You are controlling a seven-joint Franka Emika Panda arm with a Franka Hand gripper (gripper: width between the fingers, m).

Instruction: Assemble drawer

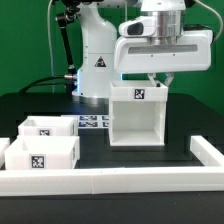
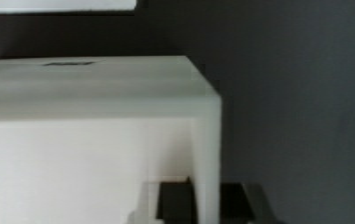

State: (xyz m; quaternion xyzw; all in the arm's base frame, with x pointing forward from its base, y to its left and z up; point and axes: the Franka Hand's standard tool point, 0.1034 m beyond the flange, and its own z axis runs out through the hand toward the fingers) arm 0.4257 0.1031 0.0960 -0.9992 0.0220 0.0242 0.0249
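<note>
A large white open-fronted drawer case (image 1: 135, 122) stands upright at the table's middle, with a marker tag on its upper front panel. My gripper (image 1: 155, 84) reaches down onto the case's top edge near its far corner on the exterior view's right. In the wrist view the case's thin side wall (image 2: 206, 140) runs down between my two dark fingers (image 2: 177, 205), which press on either side of it; my gripper (image 2: 206, 206) is shut on this wall. Two smaller white drawer boxes (image 1: 45, 128) (image 1: 40, 155) with tags sit on the exterior view's left.
The marker board (image 1: 92, 122) lies flat behind the case, near the robot's base (image 1: 95, 60). A low white fence runs along the front (image 1: 110, 182) and up the exterior view's right side (image 1: 208, 155). Dark table surface (image 2: 307, 110) lies beside the case.
</note>
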